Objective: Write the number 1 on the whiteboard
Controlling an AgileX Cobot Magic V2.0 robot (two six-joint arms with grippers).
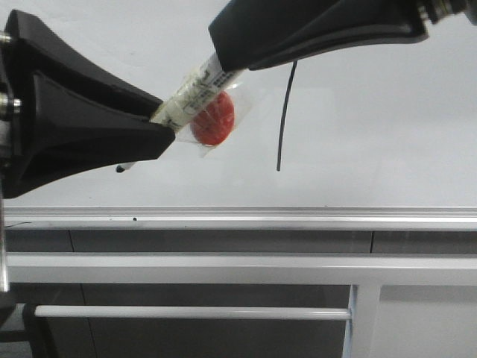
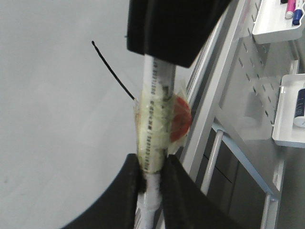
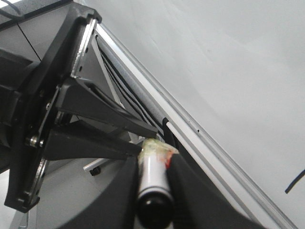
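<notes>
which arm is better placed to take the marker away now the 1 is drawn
Either could: left fingers and right fingers both clamp the marker. The 1 is already on the whiteboard. Slight lean to the right, gripping the capped end.

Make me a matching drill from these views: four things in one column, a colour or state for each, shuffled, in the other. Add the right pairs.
Things:
1. number 1
2. magnet disc on the marker pen
3. left tool
4. bottom rail of the whiteboard

States:
A. red
B. silver
C. thin black stroke
D. shut on the pen's lower end

Pairs: 1-C, 2-A, 3-D, 4-B
</notes>
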